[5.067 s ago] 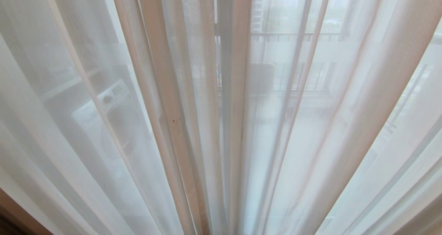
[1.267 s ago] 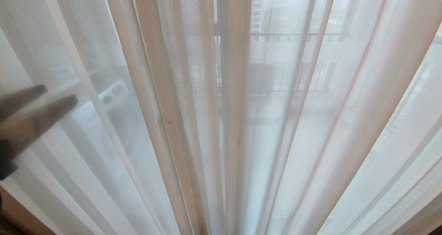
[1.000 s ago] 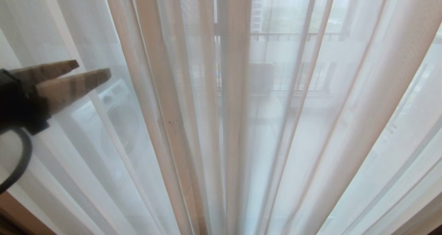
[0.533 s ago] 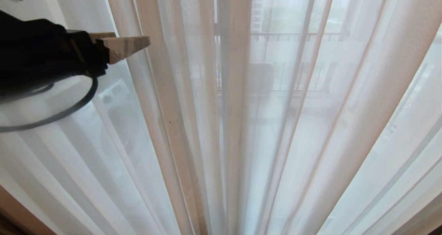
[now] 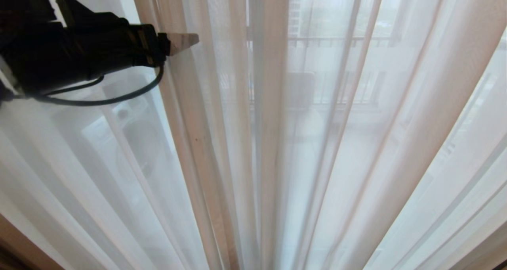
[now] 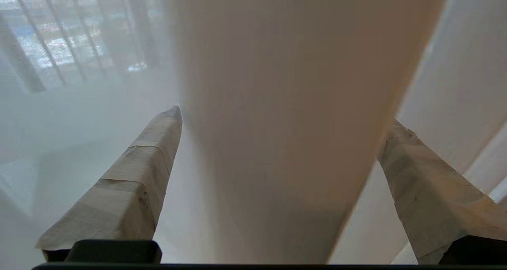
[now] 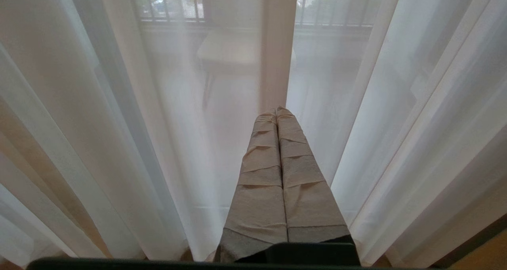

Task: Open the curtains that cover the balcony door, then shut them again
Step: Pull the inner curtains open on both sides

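Having risen since a second ago, the left tool point(image 6: 281, 115) gapes around a curtains point(image 5: 277, 143) fold, seemingly unpinched.

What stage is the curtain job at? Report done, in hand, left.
Done: nothing yet; the curtains hang drawn across the door.
In hand: the left gripper is up at a beige fold, fingers spread either side of it, not yet closed.
Left: grip the fold, pull the curtains open, then draw them shut. The right gripper is shut and idle in front of the curtains.
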You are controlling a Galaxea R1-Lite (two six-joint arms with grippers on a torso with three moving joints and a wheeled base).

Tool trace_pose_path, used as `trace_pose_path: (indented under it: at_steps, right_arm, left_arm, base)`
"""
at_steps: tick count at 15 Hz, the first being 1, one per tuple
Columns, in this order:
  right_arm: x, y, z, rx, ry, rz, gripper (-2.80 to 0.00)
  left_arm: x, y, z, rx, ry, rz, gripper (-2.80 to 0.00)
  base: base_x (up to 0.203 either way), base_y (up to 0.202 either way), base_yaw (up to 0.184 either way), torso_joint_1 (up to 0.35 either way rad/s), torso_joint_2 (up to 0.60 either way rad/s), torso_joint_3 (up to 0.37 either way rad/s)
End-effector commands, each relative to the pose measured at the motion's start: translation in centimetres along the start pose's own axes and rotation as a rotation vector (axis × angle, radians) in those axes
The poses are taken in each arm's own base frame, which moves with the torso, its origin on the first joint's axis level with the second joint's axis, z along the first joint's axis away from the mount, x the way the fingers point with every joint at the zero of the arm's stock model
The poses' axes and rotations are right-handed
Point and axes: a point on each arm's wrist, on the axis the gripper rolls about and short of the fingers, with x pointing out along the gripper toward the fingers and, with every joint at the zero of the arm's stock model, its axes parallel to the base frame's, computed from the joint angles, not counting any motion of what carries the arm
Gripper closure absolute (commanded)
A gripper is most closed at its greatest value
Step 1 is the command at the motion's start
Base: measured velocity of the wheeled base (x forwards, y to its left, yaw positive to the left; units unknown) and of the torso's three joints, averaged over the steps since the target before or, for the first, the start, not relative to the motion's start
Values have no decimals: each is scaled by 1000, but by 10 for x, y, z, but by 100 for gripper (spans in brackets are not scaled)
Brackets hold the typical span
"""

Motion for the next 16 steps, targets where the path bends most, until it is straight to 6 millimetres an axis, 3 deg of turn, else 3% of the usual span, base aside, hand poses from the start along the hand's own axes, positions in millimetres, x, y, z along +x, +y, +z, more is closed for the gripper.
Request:
trace_pose_path:
  at_steps: [1, 7, 12, 13, 16]
  right_arm:
    - [0, 0, 0, 0, -1, 0, 0]
    - [0, 0, 0, 0, -1, 0, 0]
    - [0, 0, 0, 0, -1, 0, 0]
    - [0, 0, 0, 0, -1, 0, 0]
    - [0, 0, 0, 0, -1, 0, 0]
  left_arm:
    - [18, 4, -9, -4, 26, 24, -280]
    - [42, 10, -6, 0, 4, 104, -280]
    - [49, 11, -6, 0, -1, 138, -280]
    - [52, 9, -7, 0, -2, 137, 0]
    - [54, 9, -4, 1, -14, 151, 0]
  base:
    - [0, 0, 0, 0, 0, 0]
    - [0, 0, 0, 0, 0, 0]
    - [0, 0, 0, 0, 0, 0]
    - [0, 0, 0, 0, 0, 0]
    - [0, 0, 0, 0, 0, 0]
